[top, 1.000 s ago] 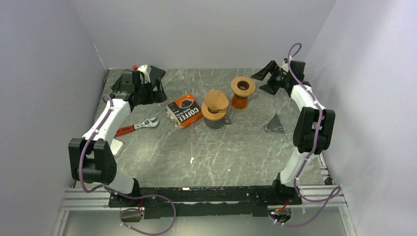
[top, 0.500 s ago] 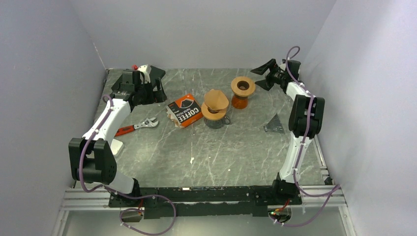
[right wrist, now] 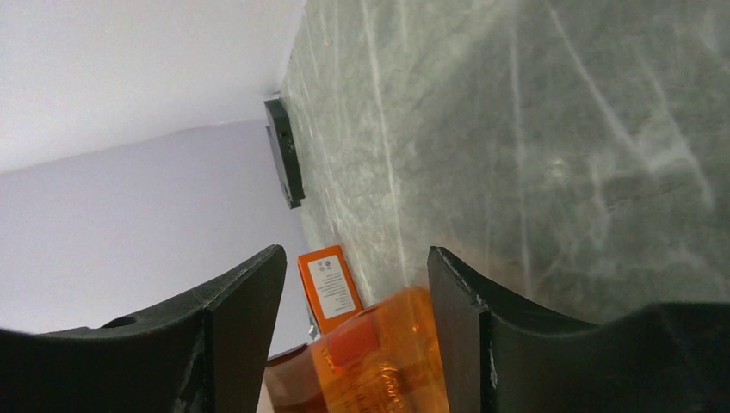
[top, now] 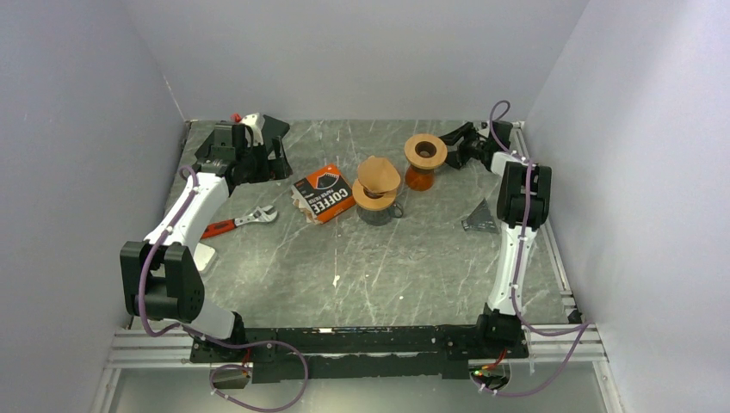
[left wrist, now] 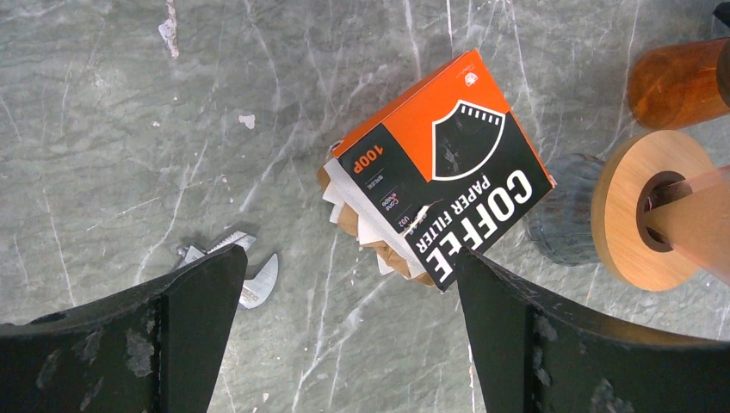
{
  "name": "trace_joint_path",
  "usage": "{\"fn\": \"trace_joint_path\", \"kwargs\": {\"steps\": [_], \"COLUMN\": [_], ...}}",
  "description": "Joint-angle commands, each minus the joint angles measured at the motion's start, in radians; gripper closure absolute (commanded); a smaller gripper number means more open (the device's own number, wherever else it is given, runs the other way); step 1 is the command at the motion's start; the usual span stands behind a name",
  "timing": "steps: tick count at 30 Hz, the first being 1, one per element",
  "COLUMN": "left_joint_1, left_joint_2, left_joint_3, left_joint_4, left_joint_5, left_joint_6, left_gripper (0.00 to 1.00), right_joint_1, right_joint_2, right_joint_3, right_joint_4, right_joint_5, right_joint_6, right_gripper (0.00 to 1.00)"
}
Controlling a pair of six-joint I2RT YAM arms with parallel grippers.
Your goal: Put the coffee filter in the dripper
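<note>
1. Plainly, the coffee filter (top: pixel 380 173) is a tan paper cone. It is seated in the wood-collared dripper (top: pixel 371 197) over a ribbed grey cup (left wrist: pixel 559 219), toward 12 o'clock from the table's centre.
2. We see the left gripper (left wrist: pixel 346 258) spread wide, holding nothing, above the box. The right gripper (right wrist: pixel 355 255), at 3 o'clock of the orange dripper (top: pixel 420 178), sits half-spread just short of its amber glass, not yet around it.
3. We note a red-handled steel wrench (top: pixel 240 222), a glossy orange-and-black cardboard filter box (top: pixel 324 193) spilling papers, and the veined grey marble table (top: pixel 387 267).
</note>
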Motion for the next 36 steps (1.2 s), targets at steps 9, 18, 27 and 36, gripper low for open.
{"fn": "trace_joint_path", "kwargs": {"steps": [9,18,27,36], "left_joint_1": [0.003,0.003,0.003,0.003], "left_joint_2": [-0.001,0.004,-0.003,-0.004], "left_joint_3": [0.019,0.019,0.014,0.013], "left_joint_4": [0.008,0.008,0.005,0.005], "left_joint_5": [0.002,0.005,0.003,0.006], "left_joint_6": [0.018,0.016,0.016,0.014], "left_gripper": [0.03,0.03,0.03,0.03], "right_joint_1": [0.042,0.05,0.083,0.12], "right_joint_2": [0.086,0.121,0.166,0.181], "right_joint_3": [0.035,-0.002,0.019,0.004], "right_joint_4": [0.016,0.179,0.203,0.225], "right_joint_5": [-0.095,-0.163,-0.189,-0.222], "right_joint_6": [-0.02,0.074,0.102,0.115], "right_gripper": [0.41,0.44,0.49,0.54]}}
